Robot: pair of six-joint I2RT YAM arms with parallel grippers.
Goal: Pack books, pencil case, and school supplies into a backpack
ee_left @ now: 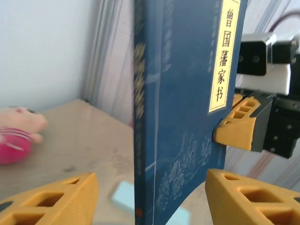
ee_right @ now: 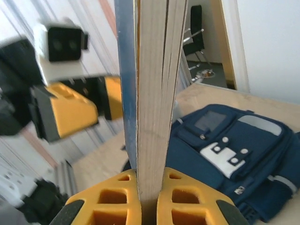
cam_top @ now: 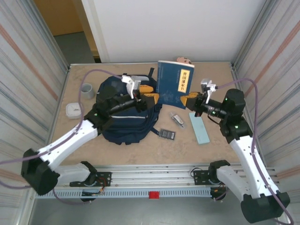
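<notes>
Above the tan tabletop, right tool pinches the flat navy book; left tool gapes

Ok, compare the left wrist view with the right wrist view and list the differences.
Left wrist, not right: the book's titled cover, the pink plush toy, a corner of the pencil case. Right wrist, not left: the book's page edges clamped in the right gripper, and the backpack. Both: the book, and the other arm's gripper; the left gripper is open.

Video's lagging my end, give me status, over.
Right hand shut on book, held upright. Left hand open, fingers either side of book's spine. Backpack flat under left arm; pencil case on table.
</notes>
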